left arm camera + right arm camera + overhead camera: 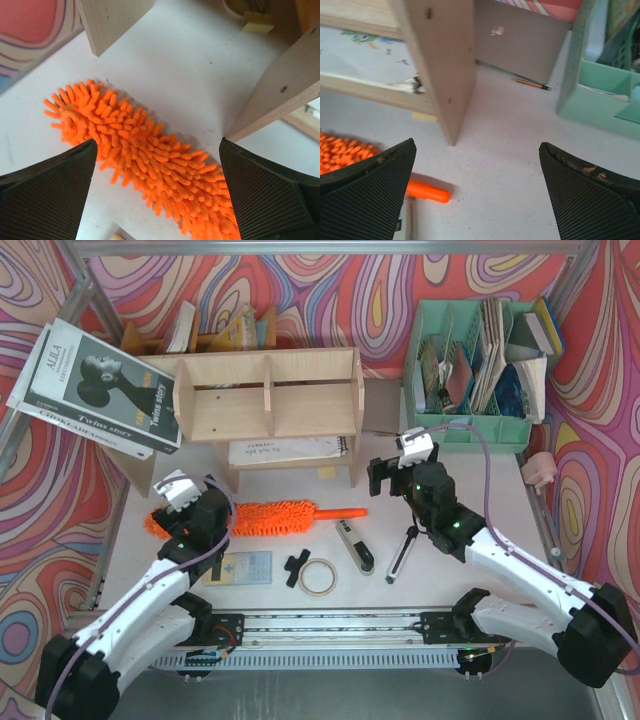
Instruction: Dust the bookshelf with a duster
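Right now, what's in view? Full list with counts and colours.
bookshelf: 1, light wood, rear centre
duster: 1, orange, lying in front of bookshelf
organizer: 1, mint green, rear right, full of papers
books: 2, black and white, tilted at bookshelf's left end
notebook: 1, white, under bookshelf
books: several, mixed colours, behind bookshelf
tape roll: 1, beige, front centre
card: 1, pale blue, left of tape roll
hand tools: 2, black, silver and white, right of tape roll
left pincer: 1, black, open over duster's fluffy end
right pincer: 1, black, open by bookshelf's right leg
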